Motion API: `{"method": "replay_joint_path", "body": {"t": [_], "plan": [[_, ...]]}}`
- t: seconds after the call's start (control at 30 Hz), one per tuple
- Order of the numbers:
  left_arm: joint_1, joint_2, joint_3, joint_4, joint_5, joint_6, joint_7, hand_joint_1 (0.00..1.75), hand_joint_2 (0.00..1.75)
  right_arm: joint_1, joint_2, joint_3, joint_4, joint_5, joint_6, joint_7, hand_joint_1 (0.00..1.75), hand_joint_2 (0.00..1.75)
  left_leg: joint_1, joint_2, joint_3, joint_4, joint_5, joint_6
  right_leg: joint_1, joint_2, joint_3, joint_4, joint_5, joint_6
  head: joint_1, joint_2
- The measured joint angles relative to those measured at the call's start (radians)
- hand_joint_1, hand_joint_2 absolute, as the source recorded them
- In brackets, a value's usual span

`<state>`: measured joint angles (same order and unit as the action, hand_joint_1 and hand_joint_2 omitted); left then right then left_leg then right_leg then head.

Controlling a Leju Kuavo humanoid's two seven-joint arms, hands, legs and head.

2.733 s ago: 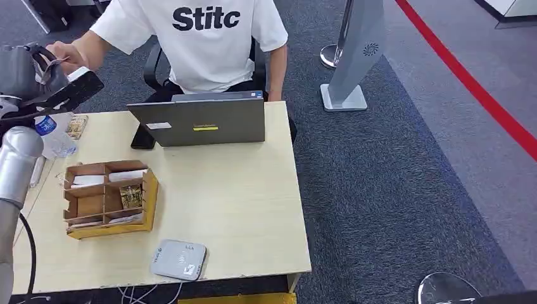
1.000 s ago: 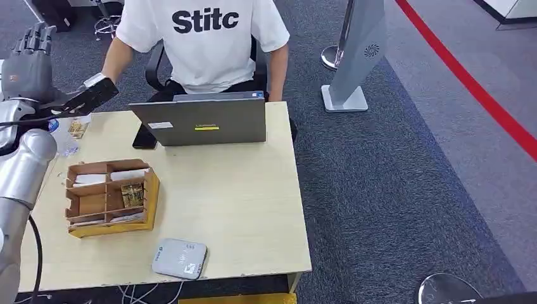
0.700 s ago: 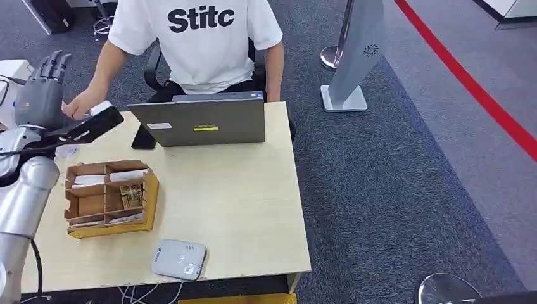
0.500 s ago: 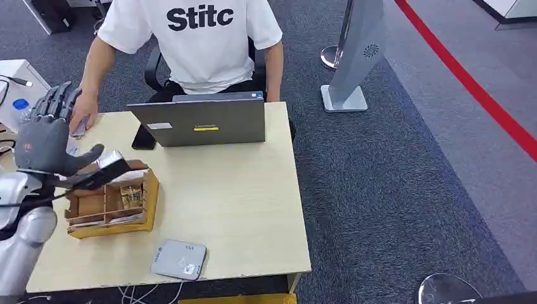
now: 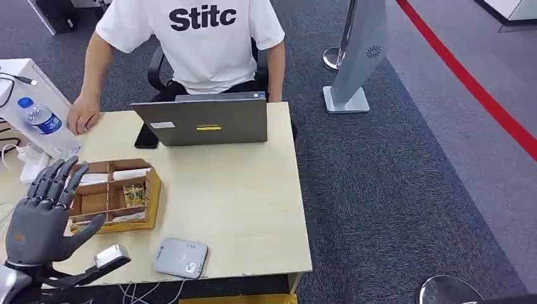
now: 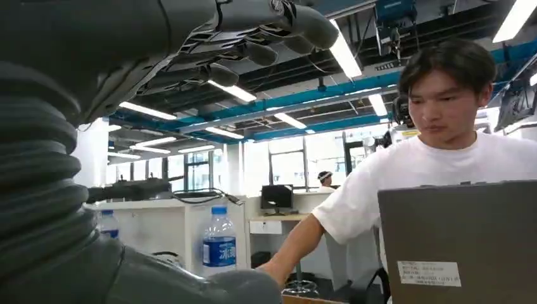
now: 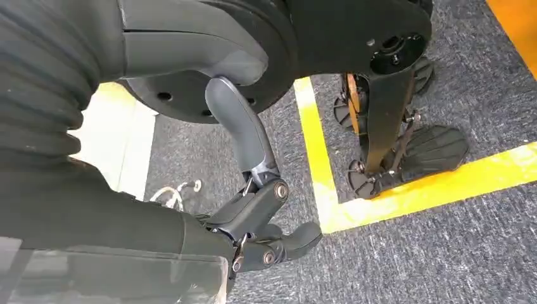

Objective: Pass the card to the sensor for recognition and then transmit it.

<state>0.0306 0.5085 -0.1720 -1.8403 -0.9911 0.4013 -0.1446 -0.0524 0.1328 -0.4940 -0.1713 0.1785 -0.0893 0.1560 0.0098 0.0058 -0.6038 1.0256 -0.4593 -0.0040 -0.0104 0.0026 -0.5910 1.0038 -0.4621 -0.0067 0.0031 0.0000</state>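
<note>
Up close, the left hand frames a water bottle.

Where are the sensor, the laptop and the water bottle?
sensor (image 5: pixel 180 258), head view, middle of its grey top.
laptop (image 5: pixel 201 122), head view, back of its lid.
water bottle (image 5: pixel 42 118), head view, on its blue label.

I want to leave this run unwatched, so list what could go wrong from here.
1. The left hand hangs open with its fingers spread right beside the wooden box; a sweep toward the table could knock the box.
2. The sensor lies at the front edge of the table; a clumsy pass might push it off.
3. A person's hand rests on the table's far corner, so a reach that way could strike it.
</note>
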Motion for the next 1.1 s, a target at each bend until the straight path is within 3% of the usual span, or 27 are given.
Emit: {"method": "replay_joint_path", "body": {"t": [0.37,0.67,1.1], "plan": [[0.065,-0.014,0.039,-0.01,-0.001,-0.056,-0.009,0.0,1.75,0.0,0.001,-0.01,0.0,0.008,0.007,-0.006,0.0,1.75,0.0,0.0,0.001,0.0,0.0,0.0,0.0,0.0,0.001,0.0,0.0,0.0,0.0,0.0],[0.035,-0.099,0.038,0.18,0.0,-0.035,-0.019,0.0,1.75,-0.002,0.002,-0.011,-0.002,0.039,0.012,0.003,0.0,1.75,0.0,0.0,0.001,0.0,0.0,0.0,0.0,-0.001,0.001,0.0,0.0,0.0,0.0,0.0],[-0.033,-0.18,0.037,0.323,-0.02,-0.013,-0.028,0.0,1.75,-0.005,0.002,-0.01,-0.003,0.061,0.021,0.006,0.0,1.75,0.0,0.0,0.001,0.001,0.0,0.0,0.0,-0.001,0.001,0.0,0.0,0.0,0.0,0.0]]}}
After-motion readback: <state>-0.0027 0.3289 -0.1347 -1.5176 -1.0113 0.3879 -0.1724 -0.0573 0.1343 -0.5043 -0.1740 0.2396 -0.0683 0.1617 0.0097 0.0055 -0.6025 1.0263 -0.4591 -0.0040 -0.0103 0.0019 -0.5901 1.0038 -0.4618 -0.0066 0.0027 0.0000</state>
